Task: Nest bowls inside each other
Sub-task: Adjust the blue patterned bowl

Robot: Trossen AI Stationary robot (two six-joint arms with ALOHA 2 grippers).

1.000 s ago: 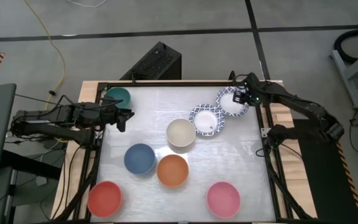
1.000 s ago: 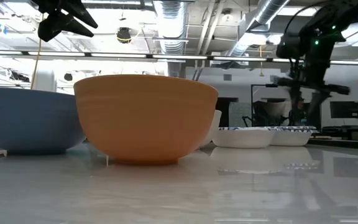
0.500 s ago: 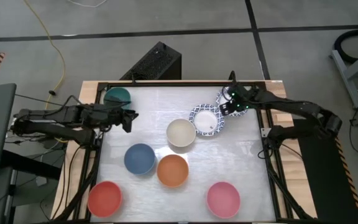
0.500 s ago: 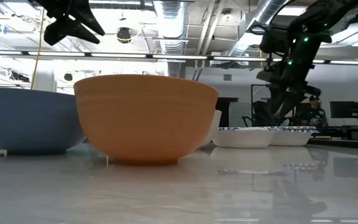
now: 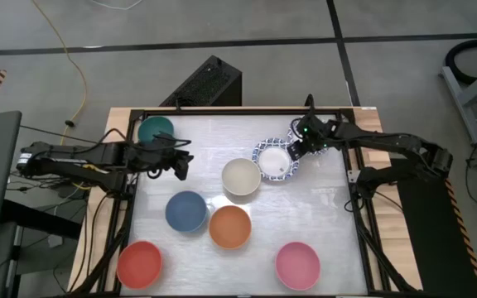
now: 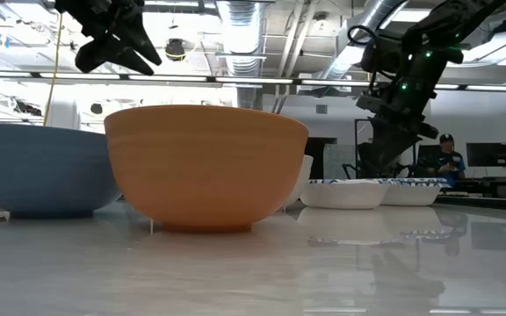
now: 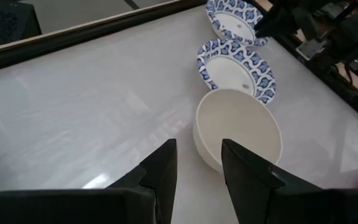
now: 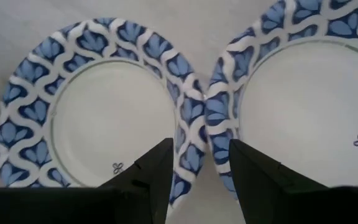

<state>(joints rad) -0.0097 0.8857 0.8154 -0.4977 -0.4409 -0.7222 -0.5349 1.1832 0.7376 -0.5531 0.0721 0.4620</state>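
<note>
1. Bowls sit spread over the table point(image 5: 321, 215): teal point(image 5: 156, 129), cream point(image 5: 241, 176), blue point(image 5: 185, 210), orange point(image 5: 229, 226), red point(image 5: 139, 263), pink point(image 5: 296, 264).
2. We see two patterned bowls point(image 8: 98, 118) point(image 8: 303, 106) side by side, rims touching.
3. We find the right gripper point(image 8: 199, 163) above that meeting point, jaws apart and empty.
4. We see the left gripper point(image 7: 197, 163) facing the cream bowl, jaws narrowly apart, empty.
</note>
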